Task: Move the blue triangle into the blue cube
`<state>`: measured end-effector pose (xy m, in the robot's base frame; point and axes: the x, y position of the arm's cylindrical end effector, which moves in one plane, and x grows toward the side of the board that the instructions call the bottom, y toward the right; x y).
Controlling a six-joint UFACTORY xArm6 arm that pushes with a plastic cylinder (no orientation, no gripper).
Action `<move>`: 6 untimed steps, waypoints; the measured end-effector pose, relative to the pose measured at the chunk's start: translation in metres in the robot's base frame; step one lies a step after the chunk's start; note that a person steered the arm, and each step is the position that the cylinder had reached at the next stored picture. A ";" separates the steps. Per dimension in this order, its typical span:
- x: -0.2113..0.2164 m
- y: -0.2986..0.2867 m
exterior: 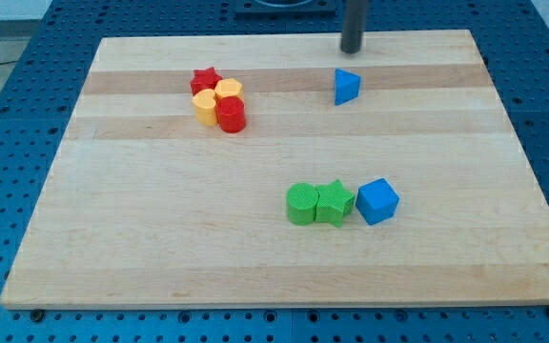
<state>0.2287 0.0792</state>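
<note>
We see a wooden desk [284,276] lying on a blue perforated surface [8,57]; eight small blocks sit on it in three groups. At the view's upper left, four blocks huddle together: a red star [205,78] at the top, a yellow hexagon [229,90] to its right, a yellow heart [205,108] below the star, and a red cylinder [232,114] at the cluster's lower right; they touch or nearly touch one another. Toward the view's bottom, right of centre, three blocks form a row: a green cylinder [302,204] on the left, a green star [335,203] pressed against it in the middle, and the blue cube [377,201] just beside the star on the right, turned so that a corner faces us. The blue triangle [347,86] stands alone near the view's top, well apart from the cube and almost straight above it; the wood between the two is bare, and the green pair sits to the left of that line; the red and yellow cluster lies well off to the left. There is no gripper on our arm, so nothing to call apart or together; the dark rod comes down from the view's top edge, upright; our tip [352,50] rests near the desk's far edge, just above the triangle and apart from it, on the side away from the cube.
</note>
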 end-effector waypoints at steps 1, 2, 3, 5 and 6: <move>0.026 -0.028; 0.061 -0.039; 0.086 -0.038; 0.087 0.020; 0.083 0.038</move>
<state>0.3118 0.1167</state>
